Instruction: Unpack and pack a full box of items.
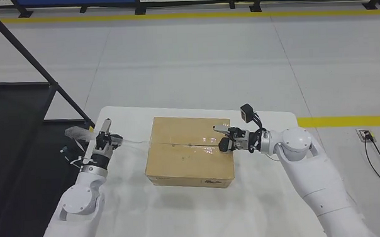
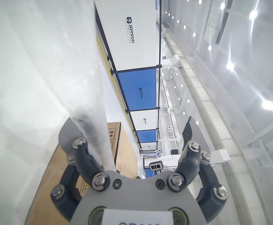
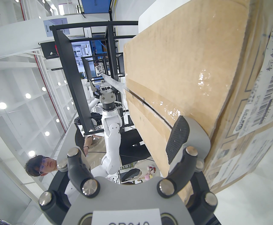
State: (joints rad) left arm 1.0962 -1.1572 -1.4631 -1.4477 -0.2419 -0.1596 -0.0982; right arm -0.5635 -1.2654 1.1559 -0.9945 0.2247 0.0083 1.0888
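Note:
A closed cardboard box point(image 1: 190, 152) sits mid-table, its top seam point(image 3: 149, 107) split, with glossy tape left beside it. A clear tape strip point(image 1: 133, 142) runs from the box's left edge to my left gripper point(image 1: 107, 132), ending in a crumpled wad point(image 1: 77, 130) beyond it. In the left wrist view that gripper point(image 2: 130, 127) is open, and the tape point(image 2: 97, 130) clings along one finger point(image 2: 69, 133), with the box point(image 2: 125, 149) behind. My right gripper point(image 1: 224, 136) is open at the box's right edge. One pad point(image 3: 177, 138) rests at the seam end of the box point(image 3: 181, 64).
A black metal frame point(image 1: 37, 70) stands off the table's left side, close to the left arm. The white table point(image 1: 180, 210) has bare surface in front of the box. A yellow floor line point(image 1: 347, 120) and a cable point(image 1: 375, 156) lie to the right.

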